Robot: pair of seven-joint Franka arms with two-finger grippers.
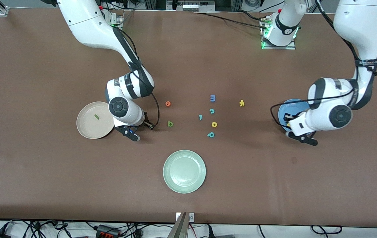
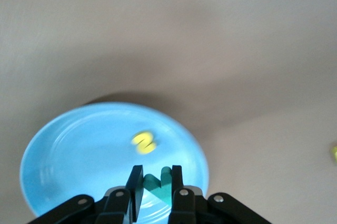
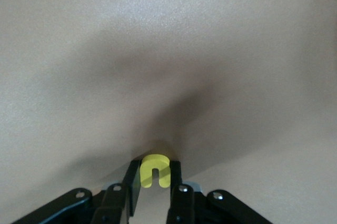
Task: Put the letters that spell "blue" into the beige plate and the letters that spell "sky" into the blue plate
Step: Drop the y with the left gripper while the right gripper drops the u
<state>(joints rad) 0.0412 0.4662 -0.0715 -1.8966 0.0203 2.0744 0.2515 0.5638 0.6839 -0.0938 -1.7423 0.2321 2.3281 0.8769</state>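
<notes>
We count the green "l" (image 1: 96, 116) in the beige plate (image 1: 87, 130) and the yellow "s" (image 2: 143, 143) in the blue plate (image 2: 63, 150); our left tool (image 2: 154, 182) pinches the teal "y" (image 2: 158, 184) over it; our right tool (image 3: 154, 179) grips the yellow "u" (image 3: 154, 170) beside the beige plate; "b" (image 1: 170, 124), "e" (image 1: 167, 103) and "k" (image 1: 241, 103) wait on the tabletop (image 1: 42, 172).

Evenly bright from overhead across the brown desk (image 1: 188, 66), with soft, short shadows under both arms and a faint sheen on the pale green plate (image 1: 184, 171). Green glow at the arm bases. Washed out and hazy in both wrist views: blurred blue plate (image 2: 79, 155) and smeared yellow letter (image 2: 143, 143); broad soft shadow around the yellow "u" (image 3: 155, 171).
</notes>
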